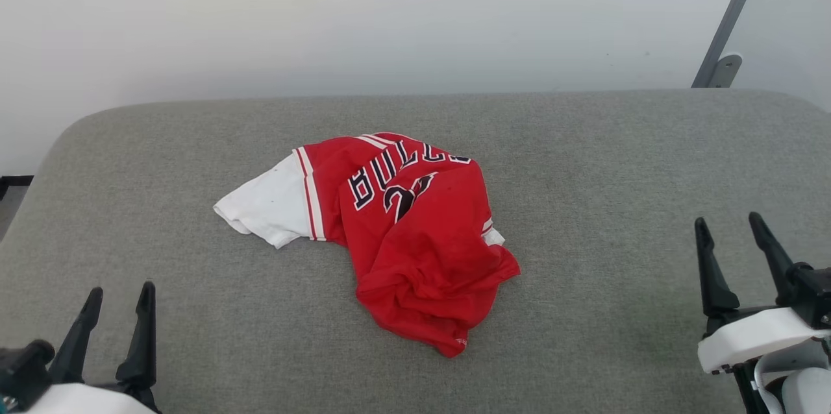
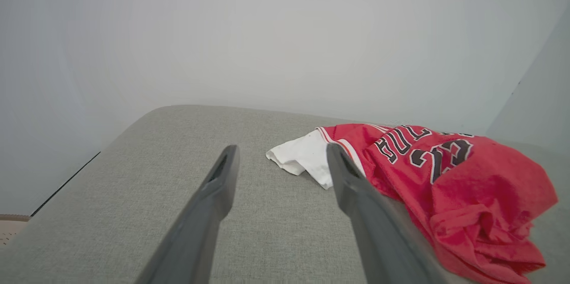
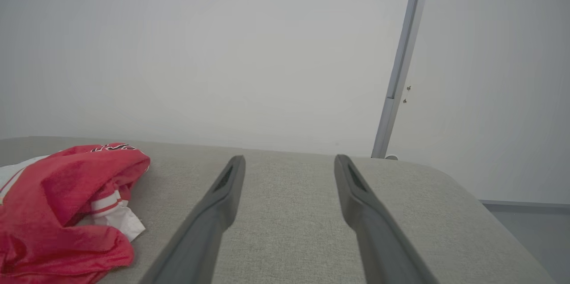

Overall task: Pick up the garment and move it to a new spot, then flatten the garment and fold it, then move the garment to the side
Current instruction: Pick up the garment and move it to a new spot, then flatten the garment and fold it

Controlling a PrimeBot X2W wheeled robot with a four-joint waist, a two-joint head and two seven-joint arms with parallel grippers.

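surface: grey fabric cushion (image 1: 584,161) | wall: plain white (image 1: 324,12) | right: grey metal post (image 1: 730,18)

the jersey (image 1: 415,239) is red, with a white sleeve, red-white striped trim and black-and-white lettering. the table (image 1: 584,161) is grey, finely woven. the wall (image 1: 389,12) is pale grey. the left hand (image 1: 123,287) and right hand (image 1: 728,219) have black fingers on white mounts.

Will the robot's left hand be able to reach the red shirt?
Probably yes. The left gripper is open, and just grey padding lies between it and the garment, whose white sleeve points its way.
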